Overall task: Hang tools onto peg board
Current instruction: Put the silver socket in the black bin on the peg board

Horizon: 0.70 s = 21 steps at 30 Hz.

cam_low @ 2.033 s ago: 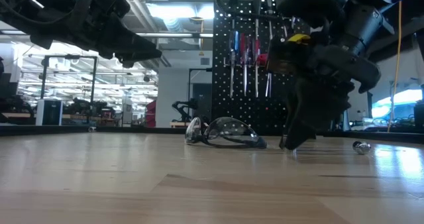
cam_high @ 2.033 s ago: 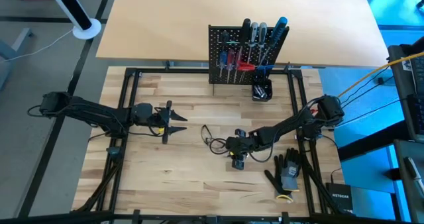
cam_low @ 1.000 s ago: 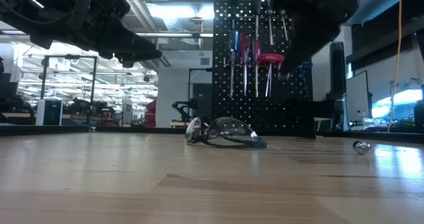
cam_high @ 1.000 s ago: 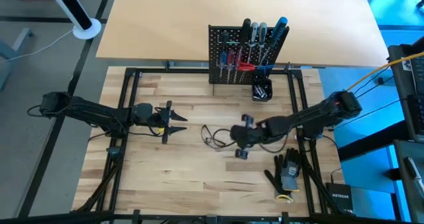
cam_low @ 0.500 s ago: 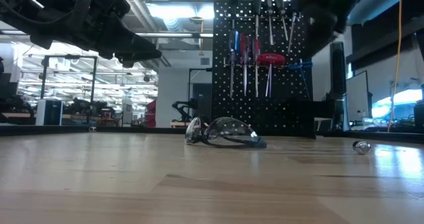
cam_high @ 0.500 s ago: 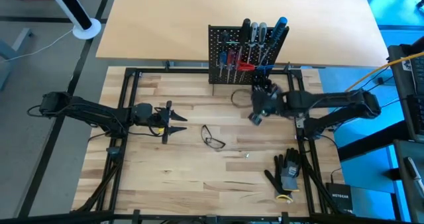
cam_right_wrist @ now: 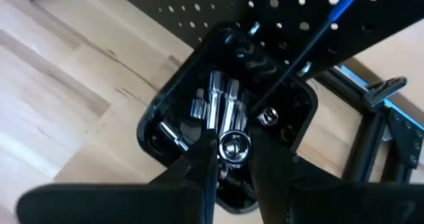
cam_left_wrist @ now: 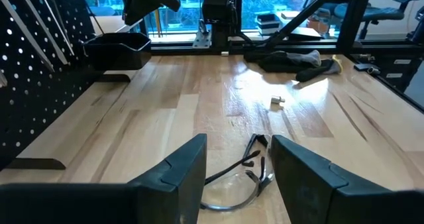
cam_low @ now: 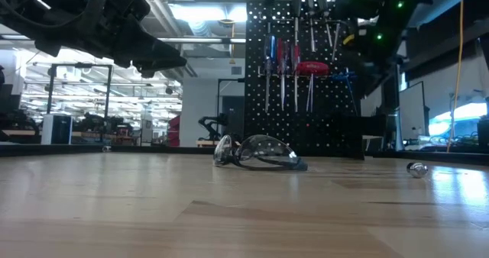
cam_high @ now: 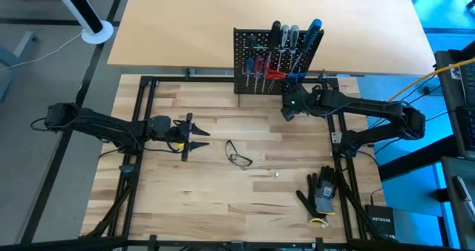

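The black peg board (cam_high: pixel 260 47) stands upright at the table's far edge. Several tools (cam_high: pixel 286 49) hang on it: screwdrivers with red, blue and black handles. A small black cup (cam_right_wrist: pixel 159 121) holding several metal sockets hangs on the board's lower part, above the table. My right gripper (cam_right_wrist: pixel 233 151) hovers over this cup, pointing steeply down, shut on a small shiny metal socket (cam_right_wrist: pixel 233 146). A blue-handled screwdriver's thin shaft (cam_right_wrist: pixel 311 38) crosses above the cup. My left gripper (cam_high: pixel 204 132) waits open above the table's left part, holding nothing. My right gripper pinches the small round metal socket by its sides (cam_right_wrist: pixel 222 148) between its two fingertips. The fingers come from above, slanting down from the table's right side. The socket is lifted clear, right above the cup's opening.
Clear safety glasses (cam_high: pixel 239 154) lie mid-table, in front of my left gripper. A small metal piece (cam_high: pixel 277 174) lies nearer the front. Black gloves (cam_high: pixel 320 193) lie at the near right. A black metal frame (cam_high: pixel 141 117) borders the work area.
My right gripper has swung from above the table's middle toward the far edge and the peg board, rising a little and rolling as it went. It carried the small socket along and now stands over the black cup.
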{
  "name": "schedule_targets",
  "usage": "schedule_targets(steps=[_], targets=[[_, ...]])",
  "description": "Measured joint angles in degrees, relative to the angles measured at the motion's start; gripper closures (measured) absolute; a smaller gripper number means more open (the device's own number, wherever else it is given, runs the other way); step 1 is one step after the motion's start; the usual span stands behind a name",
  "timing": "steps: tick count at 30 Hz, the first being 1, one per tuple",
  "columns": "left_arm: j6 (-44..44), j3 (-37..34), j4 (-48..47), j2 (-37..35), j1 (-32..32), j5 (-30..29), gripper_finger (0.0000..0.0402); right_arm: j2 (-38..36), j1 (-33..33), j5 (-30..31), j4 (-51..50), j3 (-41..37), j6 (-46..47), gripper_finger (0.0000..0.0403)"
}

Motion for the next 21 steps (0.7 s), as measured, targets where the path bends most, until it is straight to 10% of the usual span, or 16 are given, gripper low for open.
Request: schedule_targets(steps=[13,21], targets=[[-0.1,0.0,0.2,0.0,0.0,0.0,0.0243,0.0,0.0,0.9,2.1,-0.1,-0.7,0.0257],[-0.1,0.0,0.2,0.0,0.0,0.0,0.0243,0.0,7.2,-18.2,2.9,3.1,0.6,0.0238]])
